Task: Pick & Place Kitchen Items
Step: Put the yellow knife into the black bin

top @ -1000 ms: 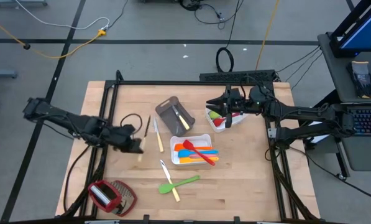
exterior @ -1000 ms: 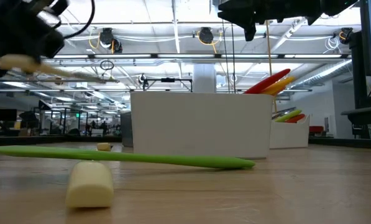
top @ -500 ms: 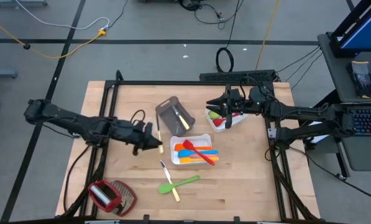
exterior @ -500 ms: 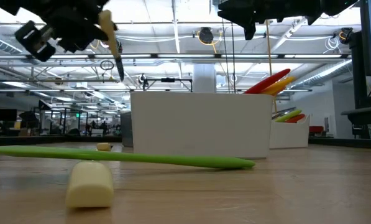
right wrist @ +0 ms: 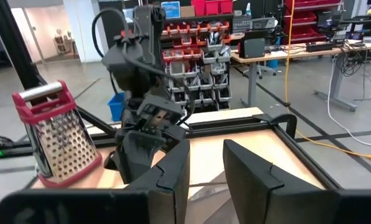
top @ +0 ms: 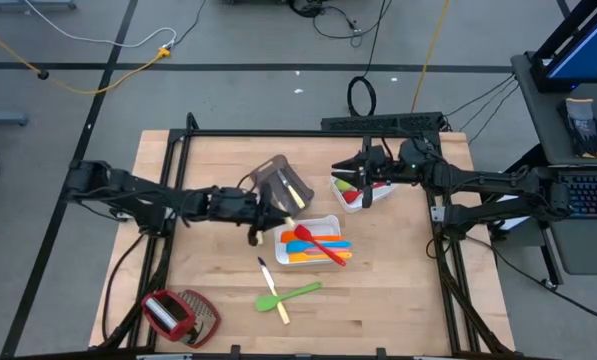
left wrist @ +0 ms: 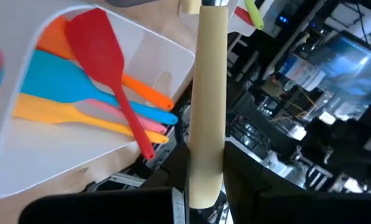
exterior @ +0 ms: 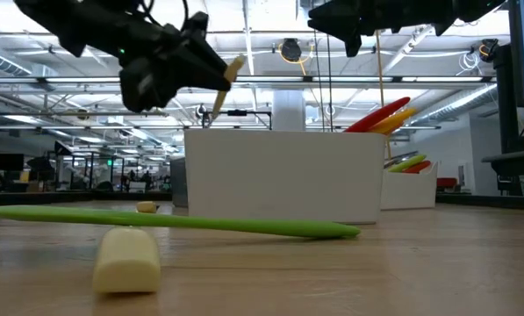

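1. Left tool [top: 260, 221] is stretched out over the middle of the wooden desk [top: 398, 300], just beside the far-left corner of the white rectangular tray [top: 330, 221]. Its fingers are clamped on the pale cream handle of a metal knife [left wrist: 208, 112]. In the low view the knife [exterior: 225, 81] hangs clear above the desk, tilted, handle up.
2. Left wrist view: the knife handle sits between the two dark fingers, with the white tray below and beyond it.
3. The white tray holds a red spatula [top: 323, 242], an orange spatula [top: 296, 237], a blue spatula [top: 308, 246], a yellow spatula [top: 300, 257] and a pink utensil [left wrist: 149, 124] partly hidden under the others.
4. A grey-brown rectangular tray [top: 275, 180] lies behind the left tool, with a pale-handled knife [top: 294, 193] lying in it.
5. Right tool [top: 361, 180] hovers over a smaller white tray [top: 376, 197] at the far right of the desk. Its fingers are parted and nothing sits between them in the right wrist view.
6. The smaller tray holds green and red utensils [top: 350, 186]; individual shapes cannot be told.
7. On the near desk: a green spoon [top: 292, 294] crossing a second pale-handled knife [top: 273, 290].
8. A red-and-silver grater [top: 179, 314] lies at the near-left corner of the desk.
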### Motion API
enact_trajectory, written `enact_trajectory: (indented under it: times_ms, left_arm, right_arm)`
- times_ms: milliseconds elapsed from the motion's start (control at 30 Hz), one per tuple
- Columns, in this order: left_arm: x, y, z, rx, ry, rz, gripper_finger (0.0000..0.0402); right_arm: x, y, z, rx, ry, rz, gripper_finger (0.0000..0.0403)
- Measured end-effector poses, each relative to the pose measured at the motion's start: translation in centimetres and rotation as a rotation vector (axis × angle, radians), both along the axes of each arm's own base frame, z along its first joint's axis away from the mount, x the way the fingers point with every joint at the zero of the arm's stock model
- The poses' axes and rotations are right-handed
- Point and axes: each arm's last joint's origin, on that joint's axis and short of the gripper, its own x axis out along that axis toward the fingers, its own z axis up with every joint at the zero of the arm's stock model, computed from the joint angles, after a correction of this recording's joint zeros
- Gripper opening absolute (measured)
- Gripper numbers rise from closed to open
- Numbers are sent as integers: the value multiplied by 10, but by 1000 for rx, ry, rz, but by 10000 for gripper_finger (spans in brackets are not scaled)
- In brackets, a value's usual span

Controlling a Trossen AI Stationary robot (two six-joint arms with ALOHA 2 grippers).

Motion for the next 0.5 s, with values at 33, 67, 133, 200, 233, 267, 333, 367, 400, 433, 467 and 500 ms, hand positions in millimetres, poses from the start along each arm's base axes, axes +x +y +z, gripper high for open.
enact_trajectory:
  times_ms: [33, 67, 133, 200, 233, 267, 333, 367, 400, 433, 467, 500]
  left_arm:
    - [3, 3, 0, -9, 1, 5, 52]
    - [6, 5, -1, -22, 4, 8, 52]
    - [9, 11, -1, -37, 7, 27, 52]
    - [10, 18, -1, -53, 11, 43, 52]
    - [11, 20, 0, -64, 10, 43, 52]
    - [11, 23, 1, -80, 10, 39, 52]
    - [10, 28, -1, -125, 25, 32, 52]
    - [10, 31, -2, -140, 33, 32, 52]
    - [9, 33, -3, -154, 47, 29, 52]
    - [9, 36, -4, -167, 63, 21, 52]
    - [8, 38, -5, -176, 75, 14, 52]
    - [7, 40, -7, -185, 90, 5, 52]
  right_arm:
    - [0, 0, -1, -10, 6, 0, 89]
    - [0, 0, -1, -18, 13, 1, 89]
    - [0, 0, -3, -29, 28, 1, 89]
    - [0, 0, -4, -28, 39, 2, 89]
    - [0, 0, -4, -27, 44, 2, 89]
    - [0, 0, -5, -26, 49, 2, 89]
    - [0, 0, -5, -25, 54, 2, 89]
    - [0, 0, -5, -24, 56, 2, 89]
    - [0, 0, -6, -24, 58, 2, 89]
    - [0, 0, -6, -24, 59, 2, 89]
    - [0, 0, -6, -27, 61, 2, 89]
    - [0, 0, -6, -33, 63, 3, 89]
